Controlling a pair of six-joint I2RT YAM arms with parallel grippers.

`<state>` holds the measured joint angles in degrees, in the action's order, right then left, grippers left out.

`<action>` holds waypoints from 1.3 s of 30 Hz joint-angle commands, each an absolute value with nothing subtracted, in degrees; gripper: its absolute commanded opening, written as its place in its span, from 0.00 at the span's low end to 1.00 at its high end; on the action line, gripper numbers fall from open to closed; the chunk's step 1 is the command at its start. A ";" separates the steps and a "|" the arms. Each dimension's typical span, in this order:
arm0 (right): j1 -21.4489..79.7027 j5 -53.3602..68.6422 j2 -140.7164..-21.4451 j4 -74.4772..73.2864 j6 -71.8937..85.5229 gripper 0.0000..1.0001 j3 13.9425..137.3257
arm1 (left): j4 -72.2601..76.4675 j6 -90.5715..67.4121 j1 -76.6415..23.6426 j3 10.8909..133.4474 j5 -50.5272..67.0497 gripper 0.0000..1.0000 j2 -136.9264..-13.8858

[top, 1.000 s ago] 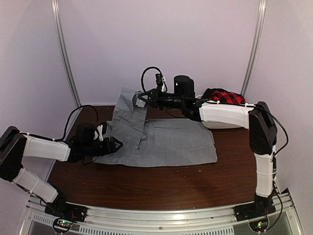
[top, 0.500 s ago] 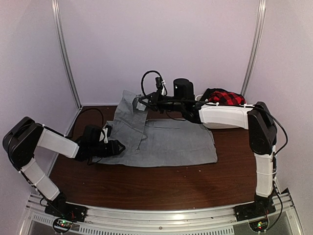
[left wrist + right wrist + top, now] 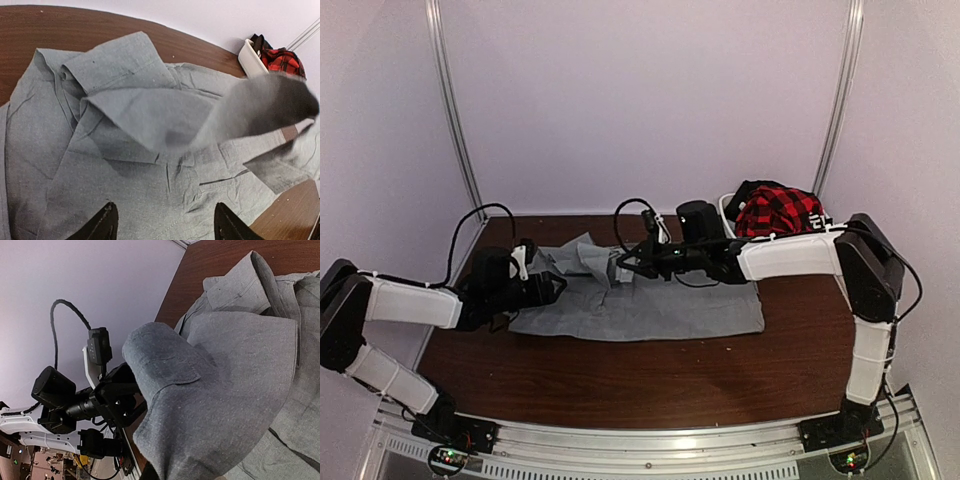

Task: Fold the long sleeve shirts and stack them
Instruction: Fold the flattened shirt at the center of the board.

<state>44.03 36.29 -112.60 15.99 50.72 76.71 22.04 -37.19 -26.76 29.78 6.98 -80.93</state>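
A light-grey button-up shirt (image 3: pixel 660 300) lies spread across the brown table (image 3: pixel 650 375). My right gripper (image 3: pixel 623 263) is well above the shirt's left-centre, shut on a grey sleeve that drapes over it. In the right wrist view the sleeve cloth (image 3: pixel 210 405) covers the fingers completely. My left gripper (image 3: pixel 552 289) is at the shirt's left edge. It is open and empty in the left wrist view (image 3: pixel 162 227), with the shirt's body (image 3: pixel 125 165) just under its fingertips (image 3: pixel 102 225). The hanging sleeve shows blurred there (image 3: pixel 270 105).
A red-and-black plaid garment (image 3: pixel 778 210) sits in a white bin (image 3: pixel 248 57) at the back right corner. Purple walls with metal posts close in the back and sides. The left arm's camera and cable (image 3: pixel 97 347) show beyond the sleeve.
My right gripper has brought the raised sleeve down and forward from the back of the table over the shirt's body. My left arm lifted, then settled at the shirt's left edge.
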 commanded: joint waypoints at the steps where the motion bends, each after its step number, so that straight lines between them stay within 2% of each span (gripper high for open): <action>1: 44.64 36.58 -106.30 15.51 48.93 0.00 71.91 | 20.13 -34.23 -26.37 29.44 4.14 0.67 -76.91; 6: 44.72 37.93 -103.11 10.52 47.02 0.00 67.39 | 17.83 -32.35 -26.37 29.61 4.10 0.68 -73.63; 10: 44.46 38.53 -101.68 -0.12 40.61 0.00 67.40 | 16.54 -30.51 -26.37 29.70 3.36 0.68 -72.17; 22: 39.50 41.05 -105.35 -18.06 26.59 0.01 68.61 | 14.72 -30.66 -26.37 29.27 2.74 0.69 -70.85; 30: 35.24 40.54 -112.09 -23.54 21.01 0.11 73.52 | 13.62 -30.69 -26.37 29.10 2.42 0.69 -69.69; 35: 33.32 40.90 -112.15 -19.85 23.23 0.18 73.24 | 13.11 -30.89 -26.37 29.09 2.30 0.69 -69.83; 39: 32.81 42.05 -110.24 -12.95 28.09 0.28 68.80 | 13.10 -31.02 -26.37 29.24 2.20 0.69 -70.67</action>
<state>33.45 40.71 -112.71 -19.62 24.36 71.99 11.94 -31.38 -26.72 29.65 3.11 -70.61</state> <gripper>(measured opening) 0.240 0.693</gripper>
